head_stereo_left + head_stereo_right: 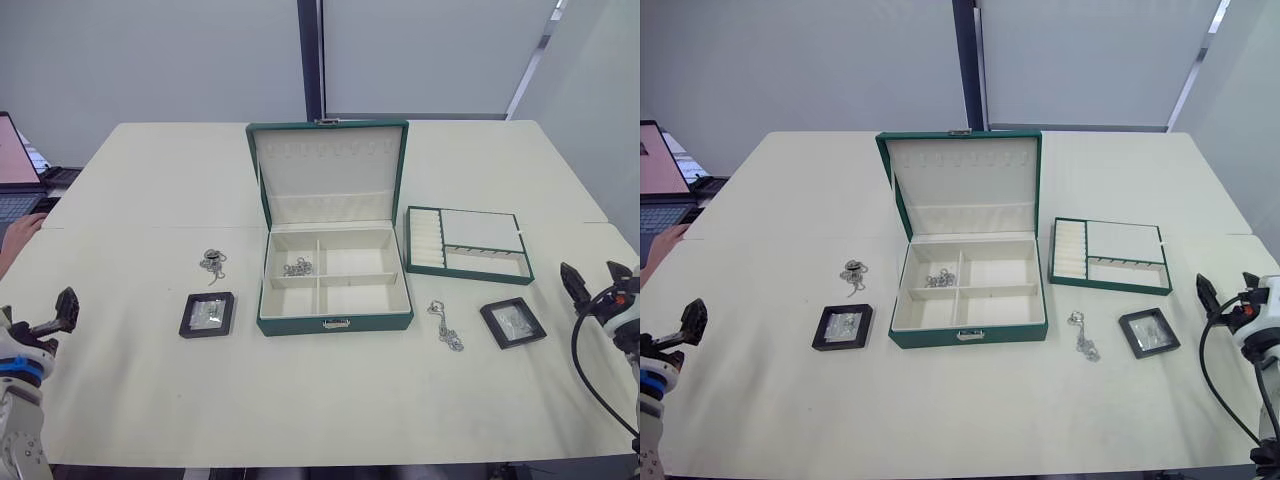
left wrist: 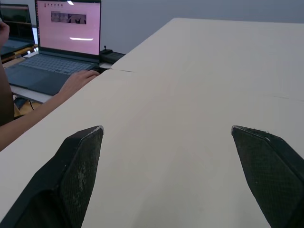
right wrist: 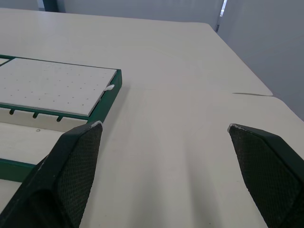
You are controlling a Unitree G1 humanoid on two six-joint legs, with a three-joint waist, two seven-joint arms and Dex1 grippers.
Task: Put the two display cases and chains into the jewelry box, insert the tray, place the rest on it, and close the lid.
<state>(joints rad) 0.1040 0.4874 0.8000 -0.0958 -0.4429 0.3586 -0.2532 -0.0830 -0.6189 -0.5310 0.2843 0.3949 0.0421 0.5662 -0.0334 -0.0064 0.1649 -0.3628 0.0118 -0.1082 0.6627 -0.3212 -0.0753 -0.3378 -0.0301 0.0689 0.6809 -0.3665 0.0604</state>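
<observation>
Both hands, left hand (image 1: 60, 312) and right hand (image 1: 590, 278), spread apart, empty, at bench (image 1: 300, 400) edges. 2 flat black-framed clear-window display cases (image 1: 207, 314) (image 1: 513, 322) flank open dark green jewelry box (image 1: 335, 290): light, rigid, probably slick; pinch opposite frame edges. Loose silver chains (image 1: 212, 262) (image 1: 446, 326) limp, slippery; pinch heap centre.

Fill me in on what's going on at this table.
Nothing is being held. The left gripper and right gripper hover open at the table's sides. The jewelry box sits open with one chain inside. Two other chains, both display cases and the tray lie outside. A person's hand rests by a laptop.
</observation>
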